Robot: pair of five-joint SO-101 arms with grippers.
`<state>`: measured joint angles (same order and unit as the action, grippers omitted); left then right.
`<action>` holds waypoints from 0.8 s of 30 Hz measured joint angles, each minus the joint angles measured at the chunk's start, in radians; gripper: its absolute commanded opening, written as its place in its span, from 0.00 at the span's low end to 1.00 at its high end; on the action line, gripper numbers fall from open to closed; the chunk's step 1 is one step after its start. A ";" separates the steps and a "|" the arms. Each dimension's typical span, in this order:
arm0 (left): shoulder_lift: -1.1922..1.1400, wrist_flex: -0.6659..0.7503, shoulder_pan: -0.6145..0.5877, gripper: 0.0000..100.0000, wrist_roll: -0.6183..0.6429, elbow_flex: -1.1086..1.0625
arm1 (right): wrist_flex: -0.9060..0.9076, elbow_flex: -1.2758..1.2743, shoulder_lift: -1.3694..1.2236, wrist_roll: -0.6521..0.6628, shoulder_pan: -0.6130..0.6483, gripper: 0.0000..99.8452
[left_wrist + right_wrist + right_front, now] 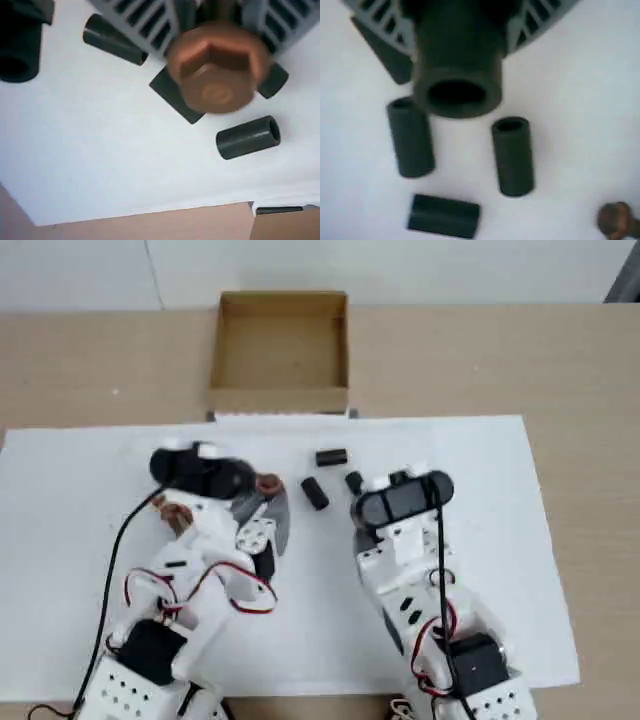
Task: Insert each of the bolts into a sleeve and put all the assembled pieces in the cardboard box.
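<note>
Left gripper (212, 20) is clenched on a copper bolt (217, 70); right gripper (459, 20) is clamped around a black sleeve (457, 75), bore exposed. Loose sleeves (314, 493) are noted on the white sheet (450, 450) between the claws. The cardboard box (280, 398) is set past the sheet's far edge, open-topped, brown floor visible. Both arms are extended side by side from the near edge.

- A robotics lab bench, by the look of it.
- Left arm (190, 570) and right arm (420, 580), small and white, with bare wires (246, 602).
- White sheet (80, 500) over a wooden worktop (580, 360), with a plain wall (400, 270) behind.
</note>
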<state>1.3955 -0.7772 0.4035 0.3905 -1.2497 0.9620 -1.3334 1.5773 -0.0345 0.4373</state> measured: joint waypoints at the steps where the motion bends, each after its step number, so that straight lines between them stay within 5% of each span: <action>1: 0.028 0.005 0.000 0.00 0.014 -0.017 | -0.005 -0.021 0.028 0.000 0.018 0.00; 14: 0.385 0.011 -0.066 0.00 0.127 -0.183 | -0.008 -0.149 0.222 0.000 0.244 0.00; 24: 0.407 0.031 -0.055 0.00 0.210 -0.186 | -0.028 -0.149 0.222 0.044 0.307 0.00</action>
<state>1.8021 -0.7465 0.3483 0.6007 -1.4354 0.9344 -1.4822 1.7998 0.0100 0.7442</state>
